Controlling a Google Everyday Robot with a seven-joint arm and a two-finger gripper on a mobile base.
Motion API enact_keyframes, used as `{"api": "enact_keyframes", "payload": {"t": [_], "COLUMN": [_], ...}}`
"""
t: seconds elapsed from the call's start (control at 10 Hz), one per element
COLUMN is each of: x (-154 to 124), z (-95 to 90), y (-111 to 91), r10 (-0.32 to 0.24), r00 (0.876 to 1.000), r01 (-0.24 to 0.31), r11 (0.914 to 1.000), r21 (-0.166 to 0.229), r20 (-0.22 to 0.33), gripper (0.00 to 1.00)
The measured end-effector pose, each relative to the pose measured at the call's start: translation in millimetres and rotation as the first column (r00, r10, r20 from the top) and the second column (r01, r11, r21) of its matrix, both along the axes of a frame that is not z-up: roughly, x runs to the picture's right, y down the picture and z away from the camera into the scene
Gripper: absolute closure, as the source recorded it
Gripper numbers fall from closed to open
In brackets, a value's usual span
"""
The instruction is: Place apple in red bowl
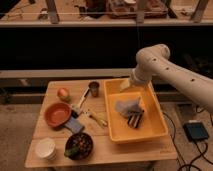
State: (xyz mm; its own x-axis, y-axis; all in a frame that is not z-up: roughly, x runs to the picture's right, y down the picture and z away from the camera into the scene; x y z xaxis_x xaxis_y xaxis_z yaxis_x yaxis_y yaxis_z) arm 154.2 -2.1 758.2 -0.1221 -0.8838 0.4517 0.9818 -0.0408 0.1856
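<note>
Where the wooden table (150, 151) stands before a dark shelf unit, it carries every item noted below. The white robot arm (167, 65) enters from the right and bends down over the table's right half. Its gripper (126, 84) hangs at the middle of the back edge of the yellow bin (140, 136), just above the rim, well apart from the apple and the red bowl. Whether the gripper is open or closed cannot be told from this view, and nothing can be seen held in it.

The yellow bin is rectangular and takes up most of the table's right half. Inside it lie a pale crumpled item (125, 106) and, touching it on the near side, a dark striped item (135, 119); neither can be identified further.

The red bowl (57, 113) sits on the left half of the table, upright, with nothing visible in it. The dark bowl (79, 146) stands near the front edge, holding mixed contents. A white cup (45, 148) is at the front left corner, just beside the dark bowl.

The apple (63, 93) rests on the table top behind the red bowl, close to its rim but outside it. A metal cup (93, 88) stands upright between the apple and the bin. A blue-grey pad (75, 125) lies between the two bowls, and a yellow-handled utensil (97, 118) lies just left of the bin.
</note>
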Motion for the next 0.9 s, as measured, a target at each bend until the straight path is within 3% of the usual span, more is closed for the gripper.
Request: {"api": "enact_keyframes", "payload": {"t": [0.8, 0.9], "x": [-0.6, 1.7], "z": [-0.4, -0.1], "y": [-0.7, 2.7], "r10": [-0.001, 0.003], "r00": [1.0, 0.999], "r01": [0.001, -0.003], "r11": [1.0, 1.0], "r21": [0.001, -0.009], "r20": [-0.001, -0.037], "gripper": [0.2, 0.2]}}
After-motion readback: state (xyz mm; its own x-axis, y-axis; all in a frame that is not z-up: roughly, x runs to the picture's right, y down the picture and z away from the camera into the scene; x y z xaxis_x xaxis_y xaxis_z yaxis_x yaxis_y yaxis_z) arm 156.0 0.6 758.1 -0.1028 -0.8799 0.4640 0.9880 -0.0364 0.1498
